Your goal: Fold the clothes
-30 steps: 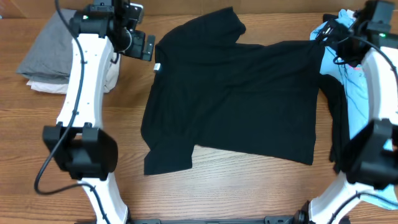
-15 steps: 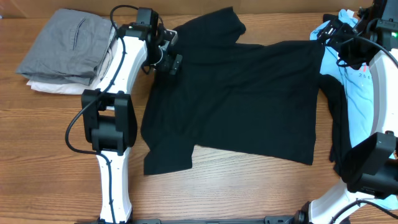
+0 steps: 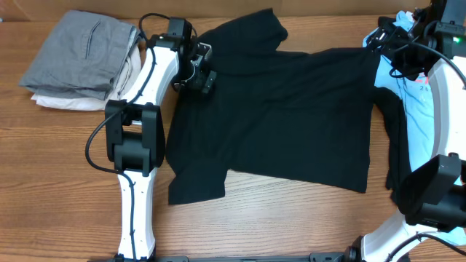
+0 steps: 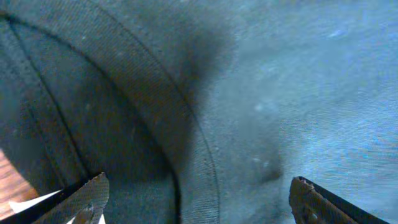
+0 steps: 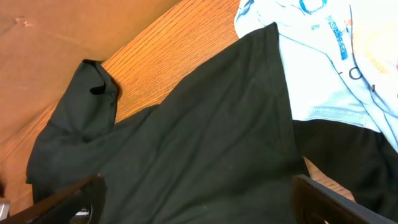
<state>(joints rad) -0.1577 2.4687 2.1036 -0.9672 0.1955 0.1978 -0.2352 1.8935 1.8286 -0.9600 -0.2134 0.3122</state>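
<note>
Black cotton covers the middle of the wooden surface (image 3: 73, 167): the black T-shirt (image 3: 291, 109) lies spread flat, its long axis running collar to hem, with one sleeve out to each side of that line. We find the left hand (image 3: 198, 73) right at the shirt's collar end; its wrist view shows the fingers set wide apart with the collar band (image 4: 155, 106) lying between them, nothing pinched. The right hand (image 3: 386, 42) hovers at the shirt's opposite end, over a hem corner, its fingers likewise spread and gripping nothing. Off the shirt's collar end sits a folded grey pile (image 3: 80, 58); off its hem end, a light blue garment (image 3: 419, 124). We judge the collar grasp falls to the left arm and the hem to the right
</note>
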